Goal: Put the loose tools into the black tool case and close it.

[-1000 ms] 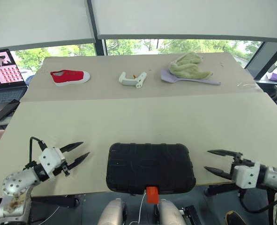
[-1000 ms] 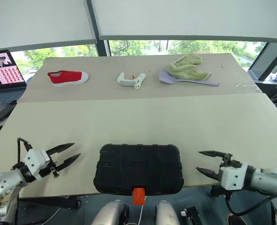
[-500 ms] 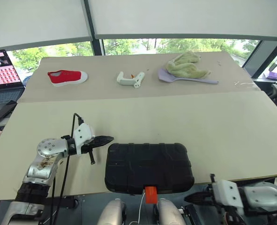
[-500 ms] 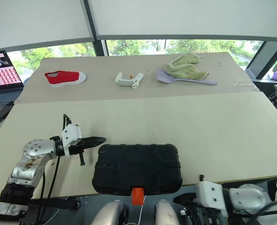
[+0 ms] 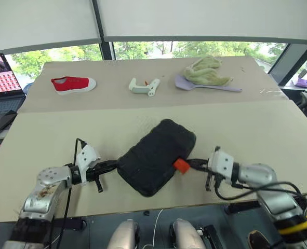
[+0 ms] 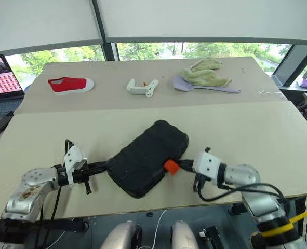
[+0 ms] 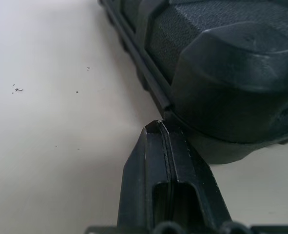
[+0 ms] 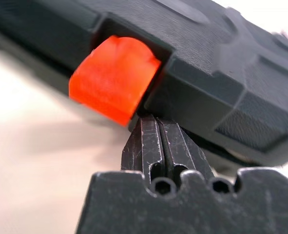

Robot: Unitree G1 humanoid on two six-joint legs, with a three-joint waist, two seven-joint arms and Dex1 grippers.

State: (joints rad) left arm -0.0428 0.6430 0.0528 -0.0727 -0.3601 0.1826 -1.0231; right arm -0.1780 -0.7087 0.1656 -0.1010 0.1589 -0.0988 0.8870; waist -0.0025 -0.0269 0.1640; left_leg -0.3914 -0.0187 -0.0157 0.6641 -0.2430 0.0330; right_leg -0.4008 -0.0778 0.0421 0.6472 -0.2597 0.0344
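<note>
The black tool case (image 5: 156, 155) lies closed on the near part of the tabletop (image 5: 247, 129), turned at a slant so that one corner points toward the far side and its orange latch (image 5: 181, 165) faces the robot's right. The left gripper (image 5: 111, 165) comes in low from the robot's left, its two black fingers (image 7: 163, 161) pressed together with nothing between them, and the tip meets the lower rim of the case at its near-left corner. The right gripper (image 5: 195, 164) comes in from the robot's right, its fingers (image 8: 158, 146) likewise drawn together and empty, the tip set against the edge of the case just beside and below the latch. The case thus sits between the two fingertips. On the far part of the tabletop lie a red shoe (image 5: 73, 83), a small white device (image 5: 144, 86) and a greenish cloth (image 5: 208, 72) heaped on a lilac spatula (image 5: 215, 87). A laptop (image 5: 1, 75) stands off the tabletop's far left corner.
</note>
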